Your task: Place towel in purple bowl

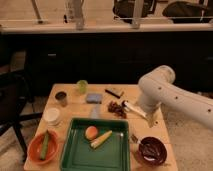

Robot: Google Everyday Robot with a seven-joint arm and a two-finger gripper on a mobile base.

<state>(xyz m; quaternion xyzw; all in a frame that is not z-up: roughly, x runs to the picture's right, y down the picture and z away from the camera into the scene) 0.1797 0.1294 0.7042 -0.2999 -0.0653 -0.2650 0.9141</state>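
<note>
The towel is a small folded blue-grey cloth lying flat on the wooden table, towards the back and near the middle. The purple bowl is dark and sits at the table's front right corner with some dark contents inside. My white arm reaches in from the right over the table's right edge. My gripper hangs at the arm's lower end, above the right edge, between the towel and the bowl and well apart from the towel.
A green tray at the front middle holds an orange fruit and a yellow piece. An orange bowl is front left. A white cup, dark cup, green cup, brown cluster and white utensil stand around.
</note>
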